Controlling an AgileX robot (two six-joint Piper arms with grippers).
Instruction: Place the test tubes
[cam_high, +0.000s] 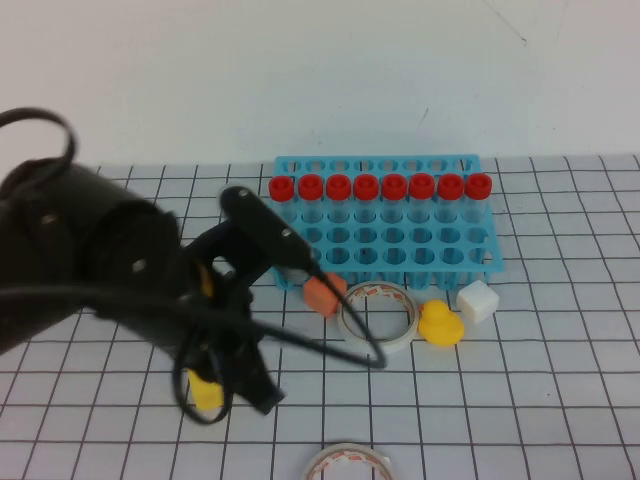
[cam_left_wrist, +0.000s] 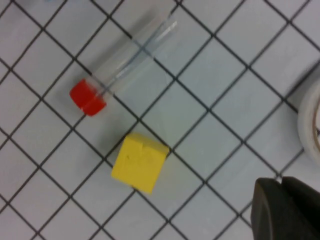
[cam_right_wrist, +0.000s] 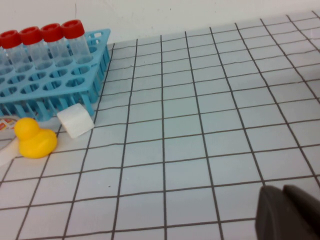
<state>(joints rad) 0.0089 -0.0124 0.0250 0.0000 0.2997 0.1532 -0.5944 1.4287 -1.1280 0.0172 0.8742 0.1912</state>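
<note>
Looming closest, the left gripper (cam_left_wrist: 280, 207) hangs clenched and empty, the capped test tube (cam_left_wrist: 120, 70) lying flat just past a yellow block (cam_left_wrist: 139, 162) from its tips, so a descent without opening could shove either and roll the tube, while the right gripper (cam_right_wrist: 284, 212), also clenched, hovers well off the rack (cam_right_wrist: 97, 60).

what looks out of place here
One red-capped test tube lies flat on the table beside a yellow block, near the shut left pincer, while eight others stand in the blue rack. The shut right pincer hovers right of the rack.
</note>
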